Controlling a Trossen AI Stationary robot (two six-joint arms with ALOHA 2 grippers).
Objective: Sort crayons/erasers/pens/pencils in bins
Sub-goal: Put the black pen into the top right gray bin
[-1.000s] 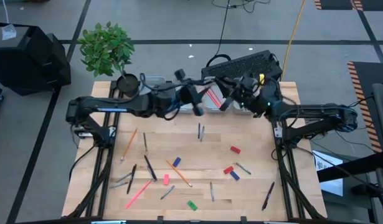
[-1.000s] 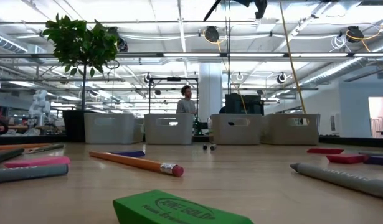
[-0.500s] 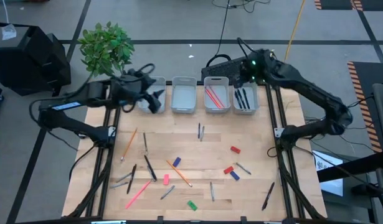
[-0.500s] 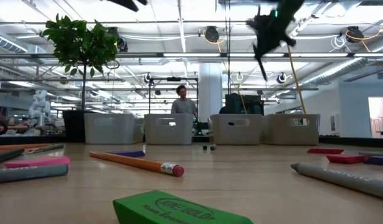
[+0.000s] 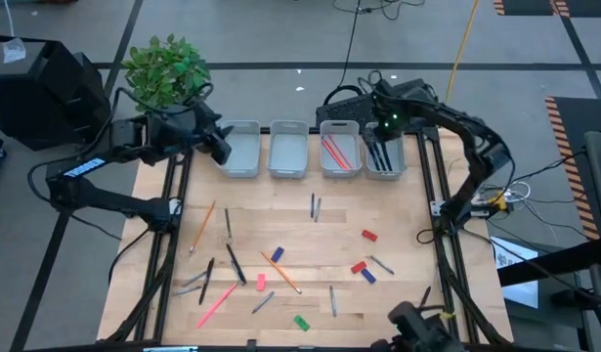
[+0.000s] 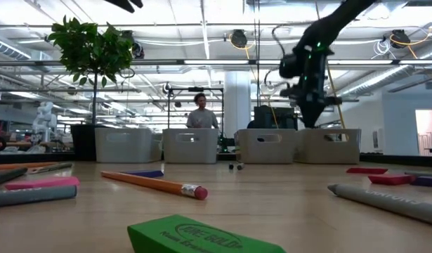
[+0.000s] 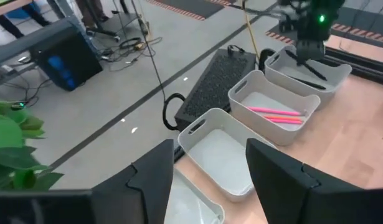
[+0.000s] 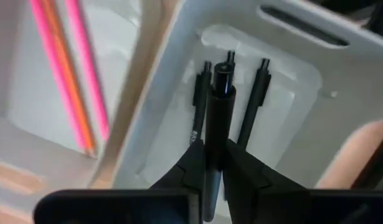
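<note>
The right claw [image 8: 207, 163] pinches a slim, glossy black pen [image 8: 217, 118] over the smooth pale plastic bins [image 5: 383, 156], the left claw [image 7: 210, 180] gapes, and chunky erasers [image 5: 368, 236] lie on the wood-grain worktop [image 5: 398, 220] well apart from both.

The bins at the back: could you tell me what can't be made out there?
- Low view: the bins' contents, hidden by their walls.
- Right wrist view: part of the pen, covered by the right gripper.
- Left wrist view: the nearest bin, cut off by the left gripper.
</note>
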